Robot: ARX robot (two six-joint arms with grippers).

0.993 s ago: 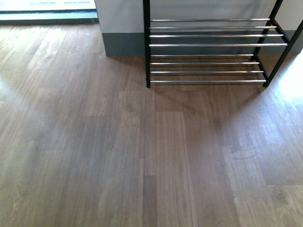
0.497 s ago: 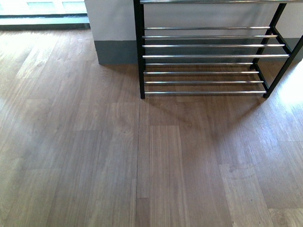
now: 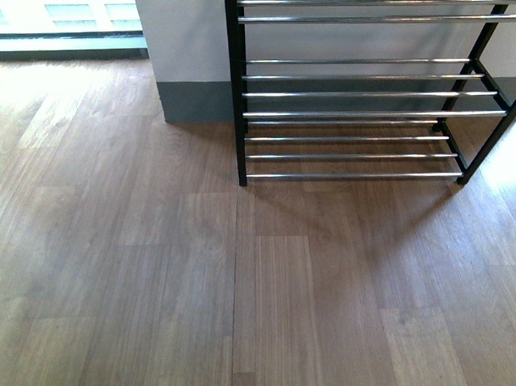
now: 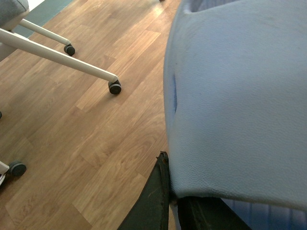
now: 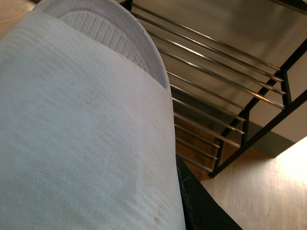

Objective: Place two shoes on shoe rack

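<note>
The shoe rack (image 3: 365,113) stands against the wall at the far right of the front view, a black frame with chrome bars, and no shoe shows on the tiers in sight. Neither arm appears in that view. In the left wrist view a pale blue shoe (image 4: 240,96) fills most of the picture, and my left gripper (image 4: 182,203) is shut on it, one black finger (image 4: 156,201) pressed against its side. In the right wrist view my right gripper (image 5: 180,191) is shut on the other shoe (image 5: 81,143), whose white sole (image 5: 120,38) points towards the shoe rack (image 5: 225,72) close behind it.
Wood-plank floor (image 3: 160,290) lies in front of the rack. A grey-based wall corner (image 3: 191,98) stands just left of the rack. White chair legs with black casters (image 4: 114,87) show on the floor in the left wrist view.
The front view has come closer to the rack, which now sits lower and larger in the picture, with more upper bars showing.
</note>
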